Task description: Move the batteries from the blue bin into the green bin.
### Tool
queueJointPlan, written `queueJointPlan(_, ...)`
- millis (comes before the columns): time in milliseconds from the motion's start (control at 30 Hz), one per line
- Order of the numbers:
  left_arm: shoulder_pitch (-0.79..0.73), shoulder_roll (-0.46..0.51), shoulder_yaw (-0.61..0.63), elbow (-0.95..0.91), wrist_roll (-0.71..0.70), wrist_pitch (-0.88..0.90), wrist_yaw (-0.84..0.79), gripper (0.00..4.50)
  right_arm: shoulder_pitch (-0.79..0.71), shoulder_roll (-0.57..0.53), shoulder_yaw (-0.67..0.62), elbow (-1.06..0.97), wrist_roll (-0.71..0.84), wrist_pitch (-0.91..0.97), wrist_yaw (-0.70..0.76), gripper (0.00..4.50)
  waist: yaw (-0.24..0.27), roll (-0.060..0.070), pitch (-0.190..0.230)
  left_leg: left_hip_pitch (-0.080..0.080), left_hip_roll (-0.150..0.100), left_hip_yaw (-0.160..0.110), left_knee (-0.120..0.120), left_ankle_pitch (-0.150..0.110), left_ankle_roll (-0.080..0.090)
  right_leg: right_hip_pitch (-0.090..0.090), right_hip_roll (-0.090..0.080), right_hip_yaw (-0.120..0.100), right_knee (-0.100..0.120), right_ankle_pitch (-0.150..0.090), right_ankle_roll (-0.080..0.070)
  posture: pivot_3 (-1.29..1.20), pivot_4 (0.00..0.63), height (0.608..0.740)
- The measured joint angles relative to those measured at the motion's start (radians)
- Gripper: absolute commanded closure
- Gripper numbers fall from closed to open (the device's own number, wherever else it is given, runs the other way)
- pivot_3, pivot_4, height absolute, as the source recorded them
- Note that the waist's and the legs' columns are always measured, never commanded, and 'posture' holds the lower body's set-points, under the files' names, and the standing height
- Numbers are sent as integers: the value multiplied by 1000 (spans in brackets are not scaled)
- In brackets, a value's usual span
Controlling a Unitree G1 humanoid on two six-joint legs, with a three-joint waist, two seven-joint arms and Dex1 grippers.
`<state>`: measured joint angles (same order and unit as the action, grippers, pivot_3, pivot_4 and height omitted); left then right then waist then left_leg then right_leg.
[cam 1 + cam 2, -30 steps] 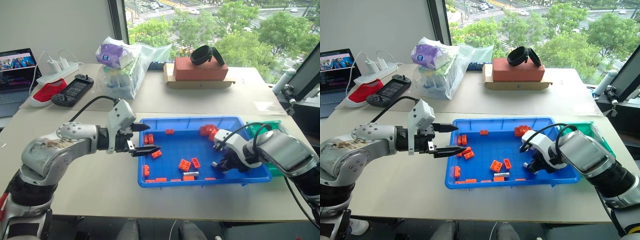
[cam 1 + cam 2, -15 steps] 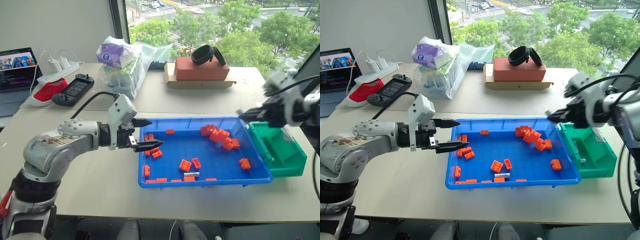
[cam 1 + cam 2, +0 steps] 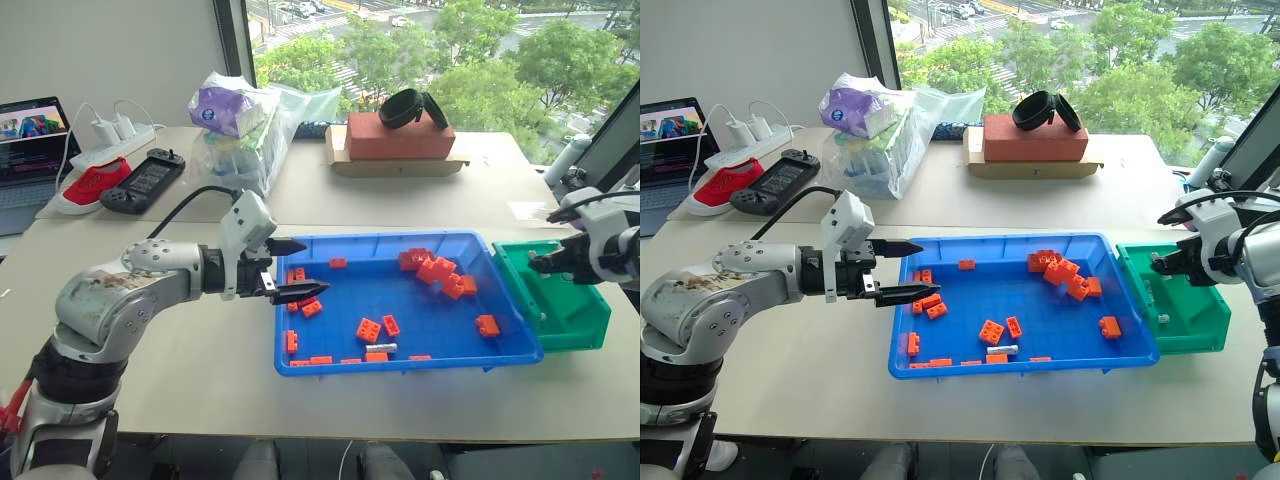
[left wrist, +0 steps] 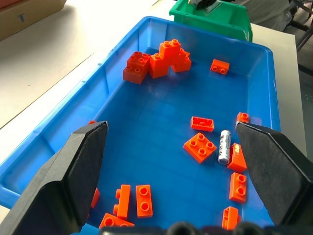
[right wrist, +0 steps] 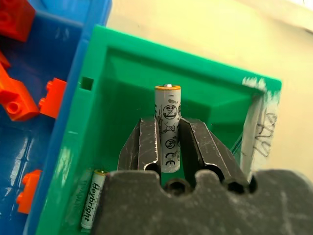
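Nearest on the pale table (image 3: 180, 370) lies the blue bin (image 3: 300, 365), scattered with orange bricks (image 3: 369, 329); one battery (image 3: 381, 348) lies among the bricks by its near rim. The left gripper (image 3: 296, 270) hovers over the bin's left end with its fingers spread wide and nothing between them. Just beside the bin's right end sits the green bin (image 3: 585, 332). Above it hangs the right gripper (image 5: 168, 142), fingers drawn narrow around a second battery (image 5: 167, 122) that stands along them, its cap poking past the tips. A third battery (image 5: 91, 205) lies on the green bin's floor against the wall nearest the blue bin. A heap of bricks (image 3: 432, 270) crowds the blue bin's far right corner. Farther back, a clear bag of packets (image 3: 240, 130) stands behind the left arm, and a red block (image 3: 395, 138) on cardboard carries a black strap (image 3: 405, 105). At the far left rest a game controller (image 3: 146, 180), a red shoe (image 3: 90, 185), a power strip (image 3: 115, 140) and a laptop (image 3: 30, 140). Beyond is a window (image 3: 450, 50) over trees and a street.
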<state>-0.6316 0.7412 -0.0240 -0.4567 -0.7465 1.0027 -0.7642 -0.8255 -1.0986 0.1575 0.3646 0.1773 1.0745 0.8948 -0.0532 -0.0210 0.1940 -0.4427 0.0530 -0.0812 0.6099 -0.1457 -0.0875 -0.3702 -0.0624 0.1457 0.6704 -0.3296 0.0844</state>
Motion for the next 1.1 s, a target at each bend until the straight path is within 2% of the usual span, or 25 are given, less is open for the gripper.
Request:
queueJointPlan(267,0,4,1,-1,1,0,-5,0,-64,0,20,16,-44,-2,-2,248,0,0,0,0,0,0,0,0,0,0,0,0,0,0,0,0,150,740)
queueJointPlan(400,0,6,2,-1,1,0,-5,0,-94,-15,22,-64,-31,21,47,248,-2,0,0,0,0,0,0,0,0,0,0,0,0,0,0,0,150,740)
queueJointPlan(567,1,9,5,-7,-3,2,-2,0,15,-57,-8,-512,180,46,259,248,-4,1,0,0,0,0,-2,0,0,0,0,-1,0,0,0,0,150,740)
queueJointPlan(667,6,20,15,-9,-3,5,-1,0,82,-49,-9,-704,284,71,319,248,6,1,0,-1,0,0,0,0,0,1,0,-1,-2,0,0,0,150,740)
queueJointPlan(867,8,20,19,-12,-4,6,1,0,107,20,130,-854,317,131,274,248,8,0,0,-1,0,0,1,0,0,1,0,-1,-2,1,1,0,150,740)
queueJointPlan(1100,2,-2,35,-12,-42,24,16,0,83,65,288,-807,217,22,246,248,7,0,0,-1,0,0,1,0,0,0,0,-1,-2,1,1,0,150,740)
